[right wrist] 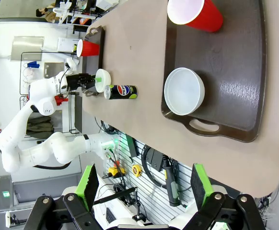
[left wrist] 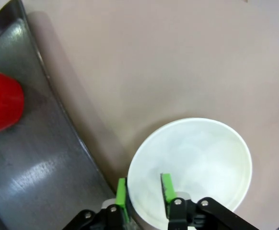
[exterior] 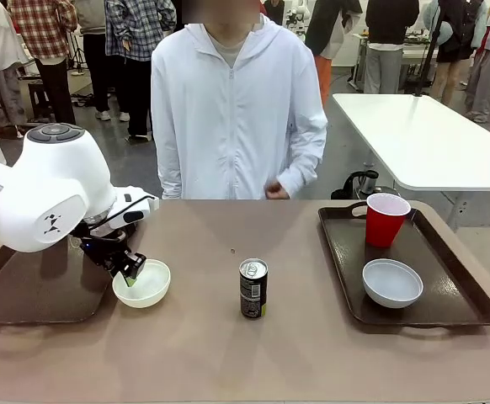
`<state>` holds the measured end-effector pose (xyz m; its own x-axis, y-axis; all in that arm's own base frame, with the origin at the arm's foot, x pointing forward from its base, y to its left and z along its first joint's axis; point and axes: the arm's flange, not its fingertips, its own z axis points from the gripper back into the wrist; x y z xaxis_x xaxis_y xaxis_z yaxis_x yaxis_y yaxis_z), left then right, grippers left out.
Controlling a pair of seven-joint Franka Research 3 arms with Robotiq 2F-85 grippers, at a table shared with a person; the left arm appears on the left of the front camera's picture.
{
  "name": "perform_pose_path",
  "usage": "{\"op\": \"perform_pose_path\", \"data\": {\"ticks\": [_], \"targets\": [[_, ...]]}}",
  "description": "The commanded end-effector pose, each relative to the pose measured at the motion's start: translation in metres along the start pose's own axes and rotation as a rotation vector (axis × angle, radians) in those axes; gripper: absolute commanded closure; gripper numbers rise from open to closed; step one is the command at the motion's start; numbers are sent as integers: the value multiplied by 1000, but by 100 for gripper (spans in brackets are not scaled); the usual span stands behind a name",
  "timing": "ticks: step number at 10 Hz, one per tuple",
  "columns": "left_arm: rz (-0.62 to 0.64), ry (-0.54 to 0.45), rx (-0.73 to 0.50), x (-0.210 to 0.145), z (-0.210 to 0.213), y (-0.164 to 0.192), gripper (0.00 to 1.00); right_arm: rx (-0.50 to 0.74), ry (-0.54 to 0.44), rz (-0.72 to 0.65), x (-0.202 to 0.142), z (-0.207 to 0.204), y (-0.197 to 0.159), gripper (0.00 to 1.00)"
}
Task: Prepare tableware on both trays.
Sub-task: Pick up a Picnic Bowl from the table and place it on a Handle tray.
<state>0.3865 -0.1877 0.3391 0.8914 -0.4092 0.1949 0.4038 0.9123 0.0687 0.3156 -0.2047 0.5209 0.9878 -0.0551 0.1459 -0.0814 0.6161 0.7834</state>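
White shallow round bowl [exterior: 144, 286] on the tan table [exterior: 228, 358], just beside our left-hand dark brown plastic tray [exterior: 26, 295]; our left gripper [left wrist: 144, 188] straddling its rim, one green pad [left wrist: 167, 187] inside, whether clenched we cannot tell; our right gripper [right wrist: 144, 184] spread wide, empty

White bowl [exterior: 142, 284], can [exterior: 253, 288] upright on table [exterior: 228, 358] btwn trays [exterior: 469, 315].

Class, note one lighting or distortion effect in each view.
Front view: the small dark drink can casts a soft shadow. Left wrist view: glare streaks the dark brown plastic tray. Right wrist view: the tan table stands sideways.
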Motion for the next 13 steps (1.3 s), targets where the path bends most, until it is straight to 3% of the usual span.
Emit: {"op": "perform_pose_path", "data": {"ticks": [1, 2, 3, 6, 8, 11, 13], "targets": [[29, -27, 29, -19, -6, -1, 79, 18, -8, 5, 0, 0, 2, 0], [33, -31, 37, -18, -5, -1, 92, 18, -8, 5, 0, 0, 2, 0], [41, -33, 42, -18, -4, -1, 98, 18, -8, 5, 0, 0, 2, 0], [71, -24, 74, -22, 17, 4, 100, 18, -8, 5, 0, 0, 2, 0], [123, 13, 101, -33, 59, 11, 100, 18, -8, 5, 0, 0, 2, 0], [161, -18, 89, -48, 123, 45, 100, 18, -8, 5, 0, 0, 2, 0], [206, -58, 69, -51, 141, 83, 100, 18, -8, 5, 0, 0, 2, 0]]}}
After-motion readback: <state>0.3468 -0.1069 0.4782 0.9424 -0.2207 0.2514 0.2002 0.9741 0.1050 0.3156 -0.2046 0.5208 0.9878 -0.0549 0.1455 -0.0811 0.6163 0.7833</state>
